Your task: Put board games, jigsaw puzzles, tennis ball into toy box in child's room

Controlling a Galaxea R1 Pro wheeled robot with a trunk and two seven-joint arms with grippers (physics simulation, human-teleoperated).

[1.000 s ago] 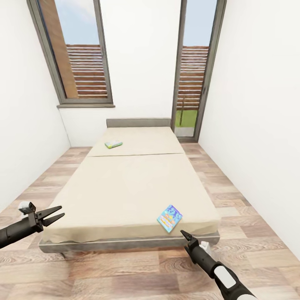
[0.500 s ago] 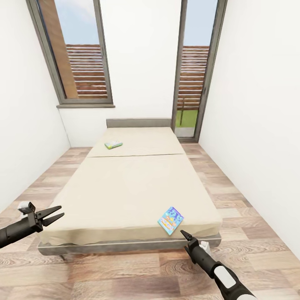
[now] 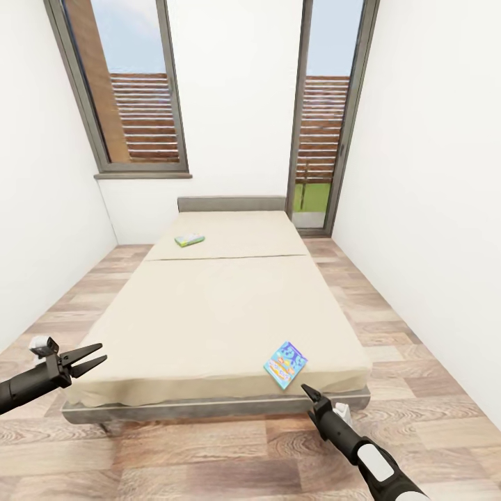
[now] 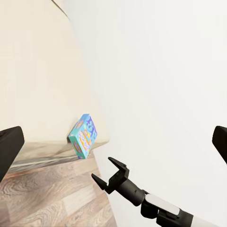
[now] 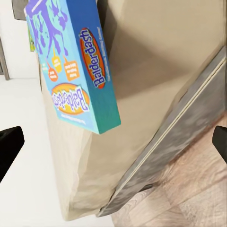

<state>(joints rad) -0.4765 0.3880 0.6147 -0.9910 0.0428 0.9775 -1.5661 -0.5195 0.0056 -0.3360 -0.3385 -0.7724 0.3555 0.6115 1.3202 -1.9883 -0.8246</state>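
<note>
"Balderdash" lettering on blue board game (image 5: 71,66) box: front face and side edge.

Even, bright daylight comes from the two tall windows (image 3: 139,90) behind the bed (image 3: 216,306), leaving the white walls nearly blown out and shadows faint. Wide-angle distortion leans the window frames outward, and the render is slightly soft throughout.

Home bedroom: cream-covered bed (image 3: 223,306), wood-plank floor (image 3: 209,459), tall windows (image 3: 132,90).
</note>
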